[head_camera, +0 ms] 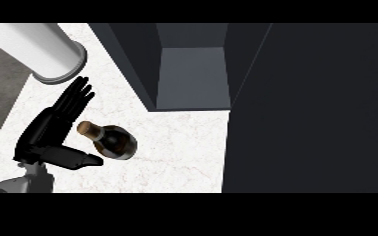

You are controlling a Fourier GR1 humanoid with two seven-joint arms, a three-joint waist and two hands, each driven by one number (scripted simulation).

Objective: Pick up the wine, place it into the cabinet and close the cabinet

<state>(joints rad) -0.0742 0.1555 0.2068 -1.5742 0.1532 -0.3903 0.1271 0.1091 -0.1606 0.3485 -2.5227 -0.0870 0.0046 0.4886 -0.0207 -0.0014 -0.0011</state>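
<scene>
Wine bottle stands on the white marble counter, at seven o'clock from the open dark cabinet. Left hand, fingers straight, sits just beside it at nine o'clock.

we find no readable text, no label on the wine bottle, no brand, number or sign on the cabinet or countertop
</scene>
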